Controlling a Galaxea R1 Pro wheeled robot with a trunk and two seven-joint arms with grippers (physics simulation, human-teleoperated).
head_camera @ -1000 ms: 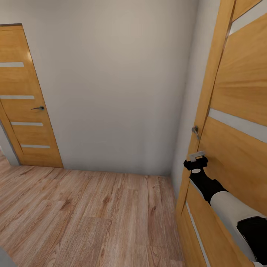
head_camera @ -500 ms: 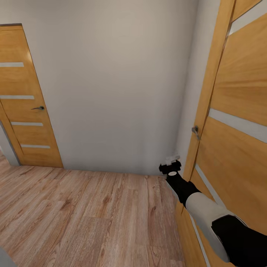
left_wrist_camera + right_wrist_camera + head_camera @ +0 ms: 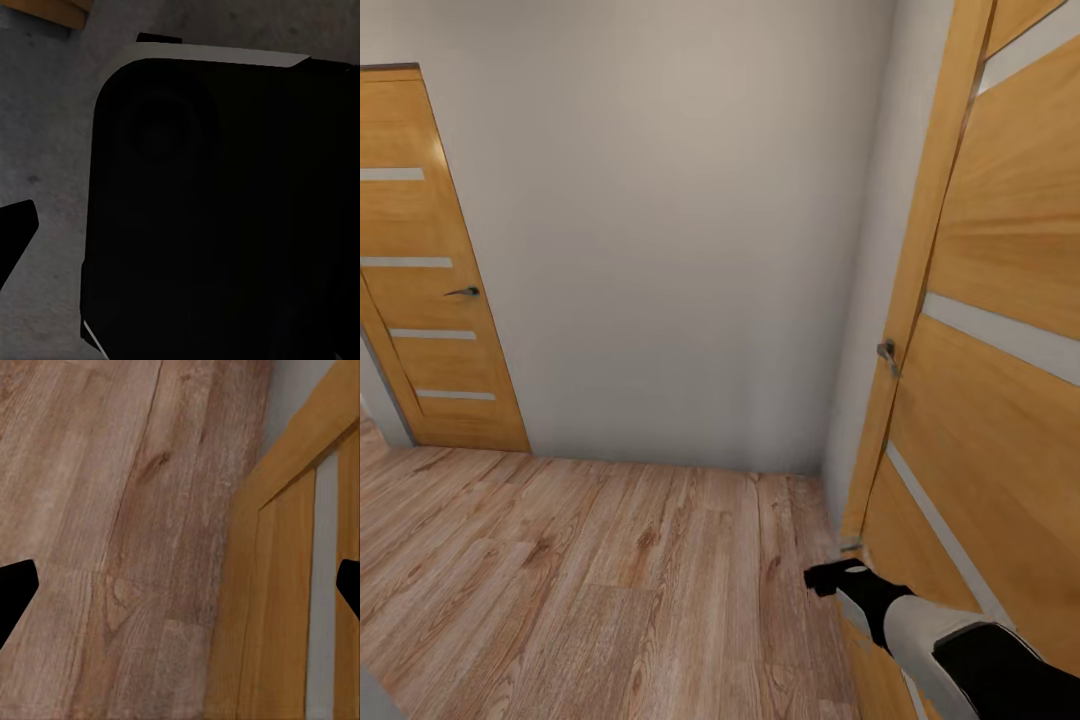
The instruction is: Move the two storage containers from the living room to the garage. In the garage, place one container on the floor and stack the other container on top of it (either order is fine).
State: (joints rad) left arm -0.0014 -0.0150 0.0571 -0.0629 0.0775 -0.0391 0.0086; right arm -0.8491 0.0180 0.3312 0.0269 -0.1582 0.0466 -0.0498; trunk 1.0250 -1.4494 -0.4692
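The robot stood in a small hallway with a wood-plank floor [image 3: 610, 590], facing a plain grey wall [image 3: 670, 230], with a closed slatted door [image 3: 430, 290] at the far left and an open slatted door [image 3: 990, 400] close along its right side. The right gripper [image 3: 828, 579] hung low beside the bottom edge of that open door, probably lowered out of the way for driving through; in the right wrist view its two dark fingertips [image 3: 15, 592] sat at opposite edges with floor and door between them, so it was spread wide and carried nothing. In the left wrist view a dark rounded body [image 3: 225, 210], likely the robot's own, hid nearly everything, with a single fingertip [image 3: 16, 225] cut off at the edge over grey ground, so I could not tell how the left gripper was set. Neither storage container appeared, so their whereabouts could not be judged
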